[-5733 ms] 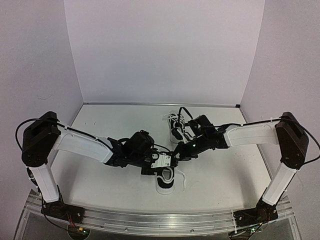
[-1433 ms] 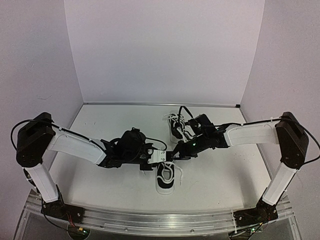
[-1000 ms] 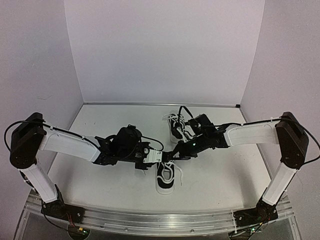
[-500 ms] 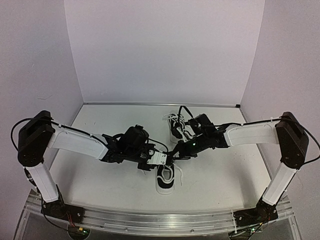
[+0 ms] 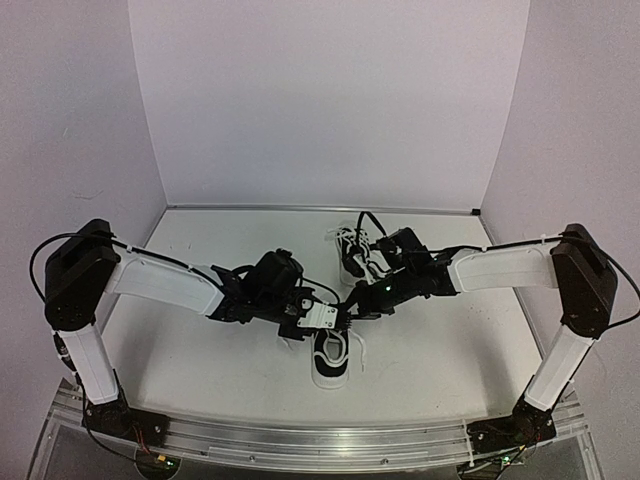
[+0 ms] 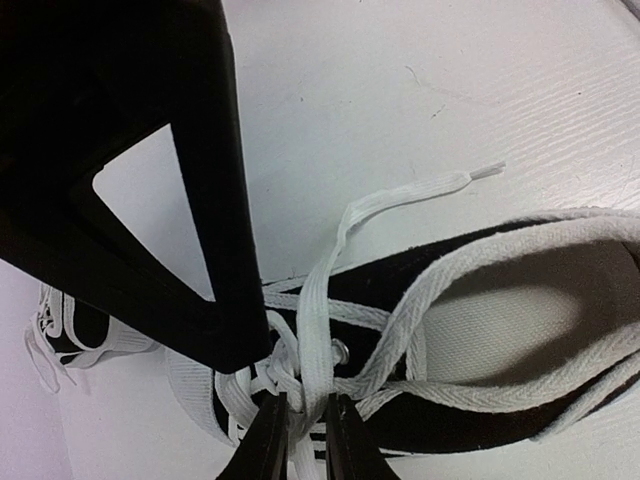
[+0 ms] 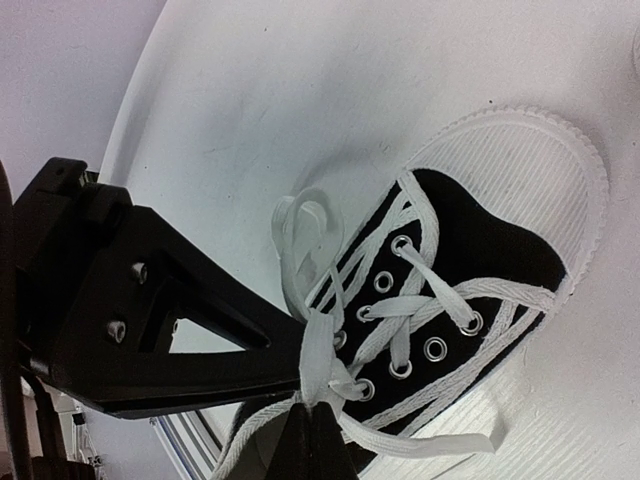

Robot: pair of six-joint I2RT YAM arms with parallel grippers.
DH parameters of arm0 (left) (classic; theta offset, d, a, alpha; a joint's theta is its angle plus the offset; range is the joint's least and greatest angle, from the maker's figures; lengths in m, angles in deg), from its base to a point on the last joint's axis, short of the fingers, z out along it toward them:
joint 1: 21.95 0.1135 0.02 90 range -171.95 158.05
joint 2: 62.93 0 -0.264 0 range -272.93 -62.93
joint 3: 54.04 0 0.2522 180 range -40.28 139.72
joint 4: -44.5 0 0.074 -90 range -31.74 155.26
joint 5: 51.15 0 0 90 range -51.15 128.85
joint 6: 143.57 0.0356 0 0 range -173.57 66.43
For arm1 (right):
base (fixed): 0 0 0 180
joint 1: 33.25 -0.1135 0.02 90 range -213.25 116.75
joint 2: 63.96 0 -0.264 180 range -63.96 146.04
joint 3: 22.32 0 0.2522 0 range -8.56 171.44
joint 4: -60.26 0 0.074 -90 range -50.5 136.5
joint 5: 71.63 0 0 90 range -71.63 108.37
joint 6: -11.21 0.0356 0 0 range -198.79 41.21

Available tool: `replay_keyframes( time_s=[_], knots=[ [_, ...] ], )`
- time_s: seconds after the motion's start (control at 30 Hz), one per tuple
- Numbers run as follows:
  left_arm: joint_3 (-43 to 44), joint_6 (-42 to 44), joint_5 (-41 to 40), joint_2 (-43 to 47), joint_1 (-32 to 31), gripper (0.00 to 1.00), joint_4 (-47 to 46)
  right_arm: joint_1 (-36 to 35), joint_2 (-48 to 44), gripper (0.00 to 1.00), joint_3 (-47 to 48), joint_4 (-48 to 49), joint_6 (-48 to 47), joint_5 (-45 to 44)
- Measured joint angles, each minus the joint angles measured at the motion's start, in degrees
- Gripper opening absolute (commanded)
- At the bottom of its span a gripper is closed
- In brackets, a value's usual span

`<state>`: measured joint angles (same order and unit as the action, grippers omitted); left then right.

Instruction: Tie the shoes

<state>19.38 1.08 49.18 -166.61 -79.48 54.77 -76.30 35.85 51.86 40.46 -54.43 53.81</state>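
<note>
Currently, both arms meet over the near shoe, which lies on the white tabletop toward its front, toe pointing away from the arm bases. The far shoe sits further back, partly covered by the right arm; its laced top shows, but the rest cannot be made out.

Right pincer: in the overhead view its tips are lost in a dark cluster with the left pincer. The left wrist view shows it as a large black finger, with a triangular cut-out, reaching the bunched lace. The right wrist view shows its own tips as one dark point below the knotted strands, largely cut off by the frame.

Left pincer: two narrow dark tips show in its own camera. They are at the bottom edge, drawn together on a strand of white lace. The right wrist view shows its black body reaching the lace from the left, but the contact point is hidden. Its own camera shows it clamped.

Near shoe: the white ribbed toe cap, metal eyelets and crossed lacing are clear. One free lace end trails onto the tabletop beside the open collar.
</note>
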Motion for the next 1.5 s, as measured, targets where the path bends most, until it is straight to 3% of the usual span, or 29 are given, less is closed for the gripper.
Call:
replay_keyframes(
  time_s=[0.17,0.47,1.1,1.5],
  knots=[
    [0.00,-0.01,0.13,0.00,0.41,0.18,0.96,0.00,0.00,0.00,0.00,0.00,-0.01,0.00],
    [0.47,-0.05,0.15,-0.02,0.60,0.00,1.57,0.00,0.00,0.00,0.00,0.00,0.00,0.01],
    [-0.46,-6.43,0.61,0.66,0.58,0.00,-3.98,0.00,0.00,0.00,0.07,0.00,0.22,0.07],
    [-4.82,-14.96,0.67,-0.83,0.58,0.00,-14.74,0.04,0.00,0.00,0.07,0.19,0.72,0.33]
  ],
)
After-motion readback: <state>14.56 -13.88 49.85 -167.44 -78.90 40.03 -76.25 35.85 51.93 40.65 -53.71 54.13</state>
